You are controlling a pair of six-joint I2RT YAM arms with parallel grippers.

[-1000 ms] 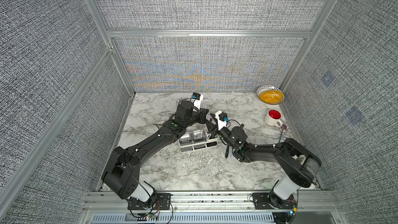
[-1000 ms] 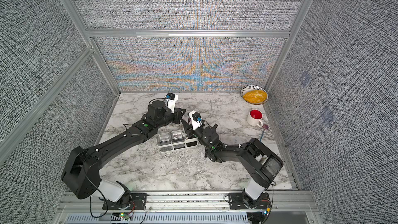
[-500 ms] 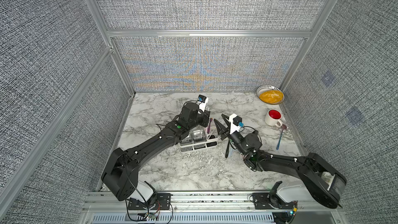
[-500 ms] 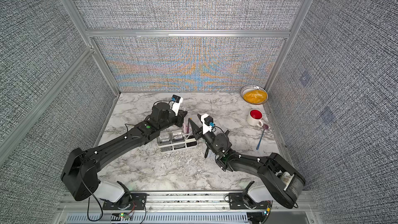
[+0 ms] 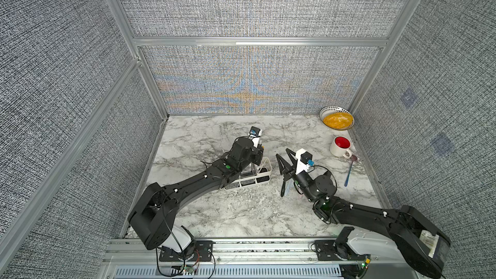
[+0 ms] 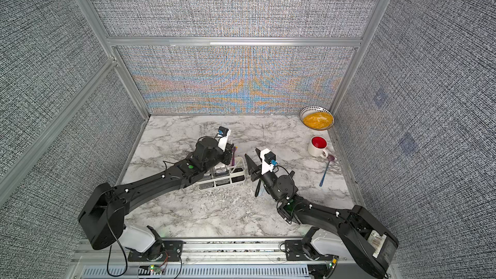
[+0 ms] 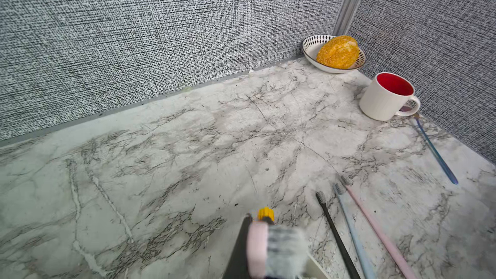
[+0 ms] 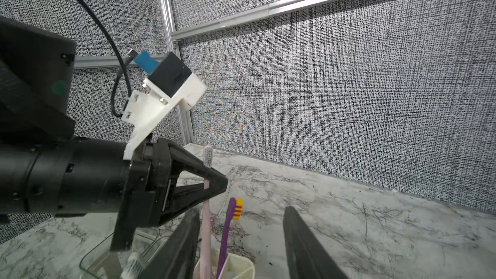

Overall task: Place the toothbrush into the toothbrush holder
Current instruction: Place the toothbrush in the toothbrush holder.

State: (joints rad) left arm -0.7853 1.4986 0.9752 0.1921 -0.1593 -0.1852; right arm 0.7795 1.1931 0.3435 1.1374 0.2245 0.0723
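While the left gripper (image 8: 212, 183) pinches the pink toothbrush (image 8: 205, 226) tight at the neck, just under the bristles, the handle hangs upright with its lower end inside the open end compartment of the toothbrush holder (image 8: 243, 265), beside a purple toothbrush (image 8: 227, 233). It looks light, stiff and slick, apt to swivel between the fingers (image 8: 188, 167); the neck seems a fair hold. Further right, the right gripper (image 5: 283, 157) stands spread and empty. Only the right wrist view shows that pinch; only the left wrist view clearly shows a black brush (image 7: 336, 237), a blue brush (image 7: 354, 233) and a second pink brush (image 7: 379, 229) flat on the tabletop (image 7: 188, 143)
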